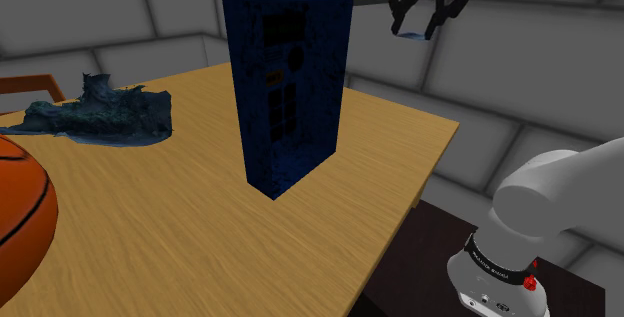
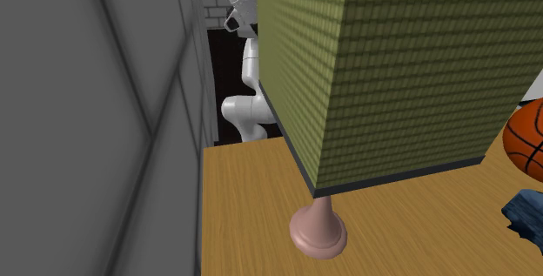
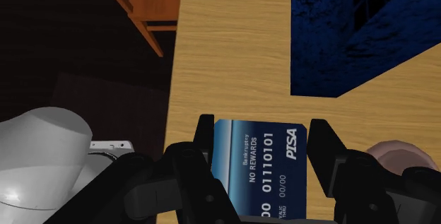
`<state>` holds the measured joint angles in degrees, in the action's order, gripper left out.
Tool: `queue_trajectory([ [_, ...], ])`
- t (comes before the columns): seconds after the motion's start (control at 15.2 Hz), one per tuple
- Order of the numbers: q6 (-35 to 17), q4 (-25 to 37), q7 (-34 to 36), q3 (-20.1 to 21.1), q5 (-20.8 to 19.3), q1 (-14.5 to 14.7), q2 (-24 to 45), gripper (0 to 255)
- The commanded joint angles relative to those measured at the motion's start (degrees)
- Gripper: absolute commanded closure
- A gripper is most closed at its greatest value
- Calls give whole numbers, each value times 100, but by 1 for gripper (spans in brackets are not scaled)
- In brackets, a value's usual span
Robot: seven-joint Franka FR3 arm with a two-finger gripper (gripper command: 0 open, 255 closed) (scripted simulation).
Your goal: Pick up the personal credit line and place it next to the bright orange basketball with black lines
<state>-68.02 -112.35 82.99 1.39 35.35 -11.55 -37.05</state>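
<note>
Black two-finger tool (image 3: pixel 263 136) grips the blue credit card (image 3: pixel 258 164), high over the wooden table (image 1: pixel 200 225). Carry step. Next: travel toward 8 o'clock, shoulder view, and lower beside the orange basketball (image 1: pixel 18 215).

Basketball (image 1: pixel 20 215) and box (image 1: pixel 290 90) on table (image 1: pixel 200 255)

A lamp's olive-green woven shade (image 2: pixel 409 74) with dark rims looms close, borne on a rounded pink foot (image 2: pixel 318 229) that stands on the wooden table (image 2: pixel 248 222). Behind the shade's left edge, white links of the arm (image 2: pixel 244 113) stand before a black area. Right of the shade — an orange basketball (image 2: pixel 527 139), and beneath it a crumpled dark-blue thing (image 2: pixel 526 215). Left of the lamp — a grey panelled wall (image 2: pixel 96 126).
</note>
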Motion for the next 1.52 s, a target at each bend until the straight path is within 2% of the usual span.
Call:
queue_trajectory([
  [0.0, 124, 228, 77, -28, 13, 12, 86, 255],
  [0.73, 722, 1458, 527, -135, 155, 92, 596, 255],
  [1.45, -488, 1811, 1815, 1337, 663, 321, 1140, 255],
])
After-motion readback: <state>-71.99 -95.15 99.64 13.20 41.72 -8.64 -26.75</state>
